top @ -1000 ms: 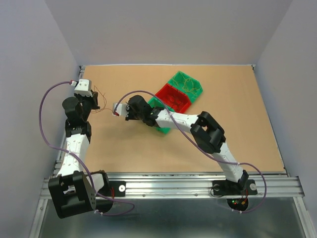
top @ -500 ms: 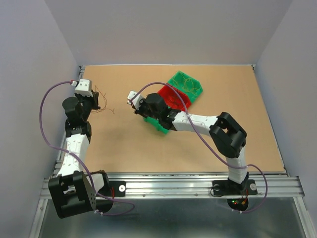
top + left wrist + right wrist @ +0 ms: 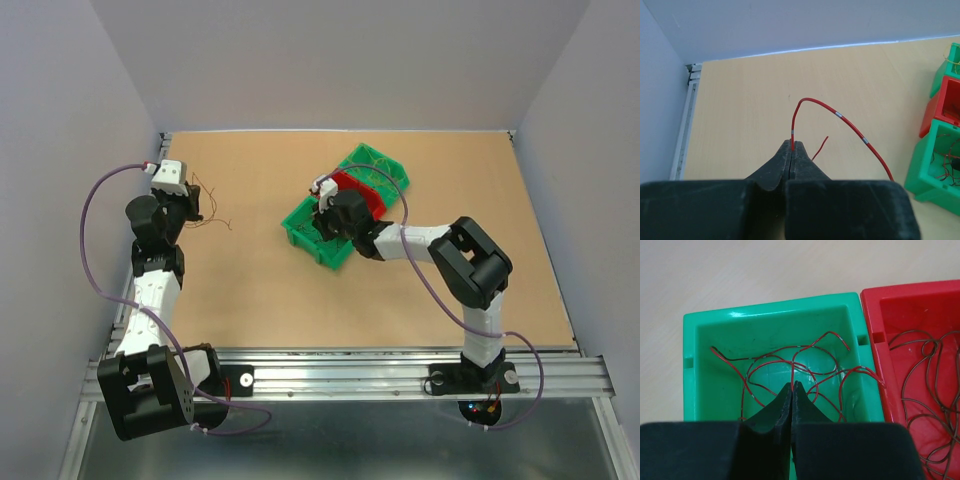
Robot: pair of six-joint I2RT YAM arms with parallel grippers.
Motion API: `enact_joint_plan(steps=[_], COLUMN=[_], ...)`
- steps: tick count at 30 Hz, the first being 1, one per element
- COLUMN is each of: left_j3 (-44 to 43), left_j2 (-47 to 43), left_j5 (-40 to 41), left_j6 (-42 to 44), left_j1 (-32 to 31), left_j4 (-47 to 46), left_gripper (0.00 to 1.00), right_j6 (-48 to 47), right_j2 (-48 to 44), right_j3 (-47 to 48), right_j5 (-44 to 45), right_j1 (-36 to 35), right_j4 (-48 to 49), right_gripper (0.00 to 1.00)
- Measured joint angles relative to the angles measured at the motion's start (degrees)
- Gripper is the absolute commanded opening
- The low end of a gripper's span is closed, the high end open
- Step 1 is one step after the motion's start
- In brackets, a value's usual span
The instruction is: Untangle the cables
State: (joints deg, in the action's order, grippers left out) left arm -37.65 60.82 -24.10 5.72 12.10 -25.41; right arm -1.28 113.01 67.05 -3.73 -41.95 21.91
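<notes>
My left gripper (image 3: 193, 212) (image 3: 791, 146) is shut on a thin red wire (image 3: 840, 115) with grey bands, which arcs away to the right over the table. From above it shows as thin brownish strands at the far left. My right gripper (image 3: 320, 224) (image 3: 792, 385) hangs over the near green bin (image 3: 300, 236) (image 3: 705, 320). It is shut with a red wire (image 3: 792, 367) rising from its tips. Several red and dark wires (image 3: 765, 367) lie curled in that bin.
A red bin (image 3: 352, 184) (image 3: 900, 305) with curled brown wires (image 3: 930, 385) adjoins the green bin. A second green bin (image 3: 378, 165) with yellowish wire stands behind it. The three bins show at the right of the left wrist view (image 3: 942, 107). Walls close off the left, back and right.
My right arm has swung from beside the left gripper to the right and now sits over the near green bin. The left arm has held still.
</notes>
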Motion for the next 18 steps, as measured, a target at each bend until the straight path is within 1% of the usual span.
enact_joint_plan(steps=[5,12,15,18], left_j3=[0.0,0.0,0.0,0.0], left_j2=[0.1,0.1,0.1,0.0], left_j5=[-1.4,-4.4,-5.9,-8.1], left_j6=[0.0,0.5,0.8,1.3], left_j1=[0.0,0.0,0.0,0.0], left_j4=[0.0,0.2,0.2,0.2], left_gripper=[0.0,0.0,0.0,0.0], right_j6=[3.6,4.7,4.7,4.6], right_j2=[0.8,3.2,3.2,3.2], right_j3=[-0.1,0.0,0.0,0.6], right_j5=[-2.6,-3.5,-3.7,-3.8], right_j1=[0.9,0.9,0.9,0.9], right_j4=[-0.3,-3.4,-4.0,-6.3], right_gripper=[0.0,0.01,0.03,0.11])
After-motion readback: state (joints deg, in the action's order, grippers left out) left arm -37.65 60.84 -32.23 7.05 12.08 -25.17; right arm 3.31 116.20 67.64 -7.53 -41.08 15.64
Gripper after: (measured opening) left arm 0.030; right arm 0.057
